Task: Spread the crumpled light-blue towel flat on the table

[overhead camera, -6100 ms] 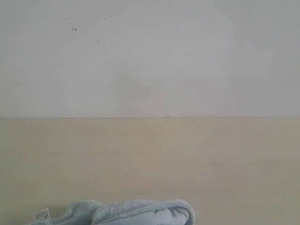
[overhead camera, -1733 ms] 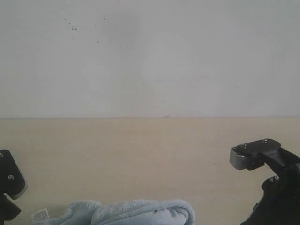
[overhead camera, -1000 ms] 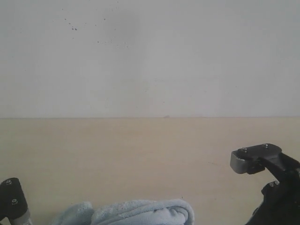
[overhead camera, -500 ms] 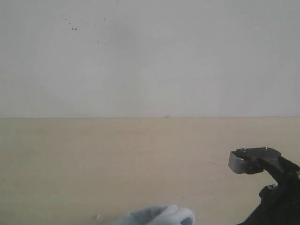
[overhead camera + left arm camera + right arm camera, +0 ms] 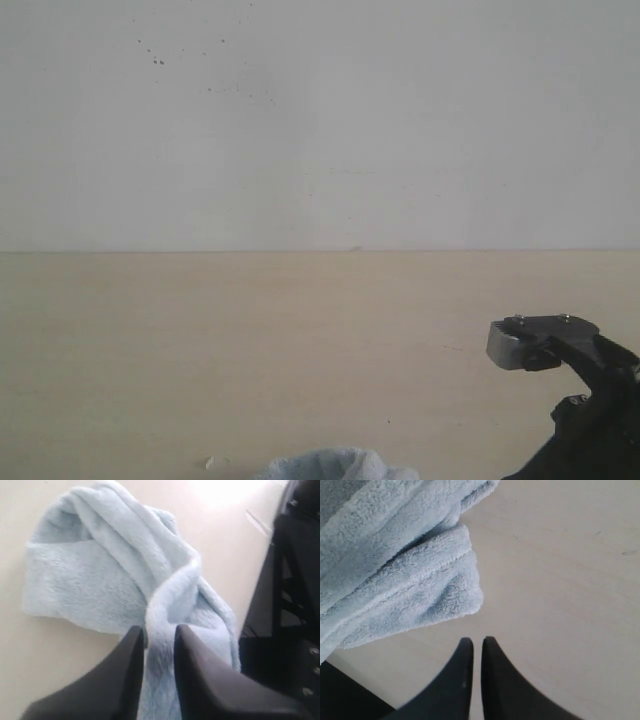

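Plain beige table [image 5: 300, 350], speckled white wall [image 5: 320, 120] behind, towel [image 5: 340, 466] apparently crumpled.

Counter [image 5: 300, 340] is a plain pale beige matte top, stretching wide along its wall-side edge. The light-blue terry towel [image 5: 100, 580] lies on it, bunched into thick folds and rolls, way over by the edge opposite the wall. A tiny pale speck [image 5: 210, 462] sits just beside the towel.
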{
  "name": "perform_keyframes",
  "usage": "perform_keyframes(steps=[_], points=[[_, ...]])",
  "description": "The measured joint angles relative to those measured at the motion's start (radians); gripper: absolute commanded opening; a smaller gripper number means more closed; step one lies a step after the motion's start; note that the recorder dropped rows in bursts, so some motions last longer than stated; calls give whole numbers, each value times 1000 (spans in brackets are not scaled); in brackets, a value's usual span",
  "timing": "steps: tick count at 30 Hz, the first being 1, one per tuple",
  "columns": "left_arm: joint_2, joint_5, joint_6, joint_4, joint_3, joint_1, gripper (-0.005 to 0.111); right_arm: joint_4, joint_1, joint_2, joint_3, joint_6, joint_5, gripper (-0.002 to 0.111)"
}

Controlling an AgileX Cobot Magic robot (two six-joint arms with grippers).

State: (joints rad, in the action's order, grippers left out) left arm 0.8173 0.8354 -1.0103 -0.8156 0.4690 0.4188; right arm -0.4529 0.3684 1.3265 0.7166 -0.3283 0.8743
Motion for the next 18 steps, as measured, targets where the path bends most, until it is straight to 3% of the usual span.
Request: perform_keyframes(steps=[3,6,9,12,18], points=[[0,-79,0,0,0,0,20,0,0,0,0,0,0,6],[0,-133,-21,0,0,1,5,0,0,0,0,-2,-2,6],[0,-145,-72,-9,0,1,5,0,0,0,0,-9,-10,6],[0,-147,-125,-3,0,1,20,0,0,0,0,-11,-15,6],[19,-150,-200,230,-9,1,70,0,0,0,0,-18,-15,6]])
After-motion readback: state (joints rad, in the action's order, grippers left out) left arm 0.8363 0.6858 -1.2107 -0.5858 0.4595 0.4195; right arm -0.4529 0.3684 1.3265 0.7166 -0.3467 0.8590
